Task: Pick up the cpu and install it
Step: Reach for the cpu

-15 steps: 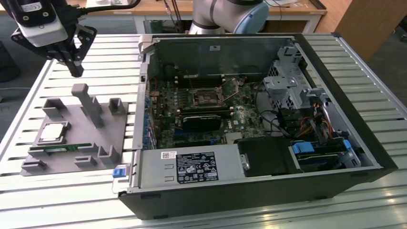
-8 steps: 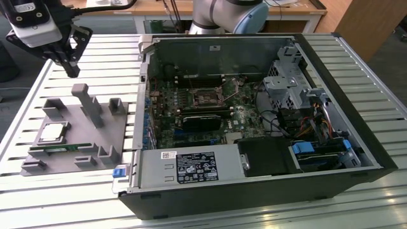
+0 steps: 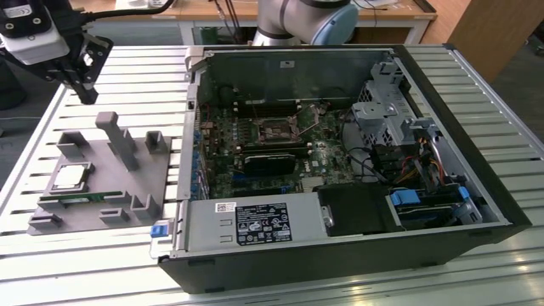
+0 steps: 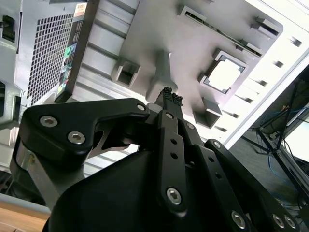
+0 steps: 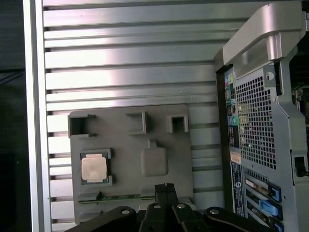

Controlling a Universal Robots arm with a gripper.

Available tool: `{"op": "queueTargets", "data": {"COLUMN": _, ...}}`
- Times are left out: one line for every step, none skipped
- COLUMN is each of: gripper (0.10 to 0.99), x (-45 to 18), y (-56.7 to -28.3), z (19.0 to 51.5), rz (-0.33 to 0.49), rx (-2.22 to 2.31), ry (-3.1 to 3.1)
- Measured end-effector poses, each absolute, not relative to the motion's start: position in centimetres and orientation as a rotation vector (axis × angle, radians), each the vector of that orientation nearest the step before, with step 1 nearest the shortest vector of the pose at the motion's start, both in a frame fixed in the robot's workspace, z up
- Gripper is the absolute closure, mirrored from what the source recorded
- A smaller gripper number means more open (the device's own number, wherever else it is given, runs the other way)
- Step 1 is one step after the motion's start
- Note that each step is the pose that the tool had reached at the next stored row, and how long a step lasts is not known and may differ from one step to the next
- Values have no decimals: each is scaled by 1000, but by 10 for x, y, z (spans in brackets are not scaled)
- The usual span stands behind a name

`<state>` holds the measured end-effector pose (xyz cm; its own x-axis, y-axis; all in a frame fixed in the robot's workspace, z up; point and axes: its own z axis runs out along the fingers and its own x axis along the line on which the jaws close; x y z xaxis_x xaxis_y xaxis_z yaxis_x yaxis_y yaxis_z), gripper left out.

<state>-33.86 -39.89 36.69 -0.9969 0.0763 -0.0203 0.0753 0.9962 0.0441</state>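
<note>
Pincer (image 3: 86, 98) clenched, empty, raised near gray tray (image 3: 108, 180) | cpu (image 3: 71, 177) lying in tray recess, untouched

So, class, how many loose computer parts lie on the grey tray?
2. The cpu lies in a recess at the exterior view's left of the tray; the memory stick lies along the tray edge beside it. None looks hidden.

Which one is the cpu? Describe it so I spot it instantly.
Find the grey tray at the exterior view's left of the open computer case. The cpu lies flat on it: the only shiny silver square, next to the narrow green memory stick.
</note>
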Motion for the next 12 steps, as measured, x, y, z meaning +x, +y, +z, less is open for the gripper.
{"op": "queueTargets", "data": {"gripper": 980, "x": -341, "y": -399, "z": 367, "rz": 67, "rx": 118, "ry": 3117}}
{"op": "queueTargets", "data": {"gripper": 980, "x": -343, "y": -399, "z": 367, "rz": 67, "rx": 118, "ry": 3117}}
{"op": "queueTargets", "data": {"gripper": 980, "x": -344, "y": -399, "z": 367, "rz": 67, "rx": 118, "ry": 3117}}
{"op": "queueTargets", "data": {"gripper": 980, "x": -347, "y": -399, "z": 367, "rz": 67, "rx": 118, "ry": 3117}}
{"op": "queueTargets", "data": {"gripper": 980, "x": -349, "y": -399, "z": 366, "rz": 68, "rx": 118, "ry": 3117}}
{"op": "queueTargets", "data": {"gripper": 980, "x": -350, "y": -399, "z": 366, "rz": 67, "rx": 118, "ry": 3117}}
{"op": "queueTargets", "data": {"gripper": 980, "x": -352, "y": -399, "z": 366, "rz": 67, "rx": 118, "ry": 3117}}
{"op": "queueTargets", "data": {"gripper": 980, "x": -353, "y": -399, "z": 366, "rz": 67, "rx": 118, "ry": 3117}}
{"op": "queueTargets", "data": {"gripper": 980, "x": -355, "y": -399, "z": 366, "rz": 67, "rx": 118, "ry": 3117}}
{"op": "queueTargets", "data": {"gripper": 980, "x": -356, "y": -399, "z": 366, "rz": 67, "rx": 118, "ry": 3117}}
{"op": "queueTargets", "data": {"gripper": 980, "x": -358, "y": -399, "z": 366, "rz": 67, "rx": 118, "ry": 3117}}
{"op": "queueTargets", "data": {"gripper": 980, "x": -360, "y": -399, "z": 366, "rz": 67, "rx": 118, "ry": 3117}}
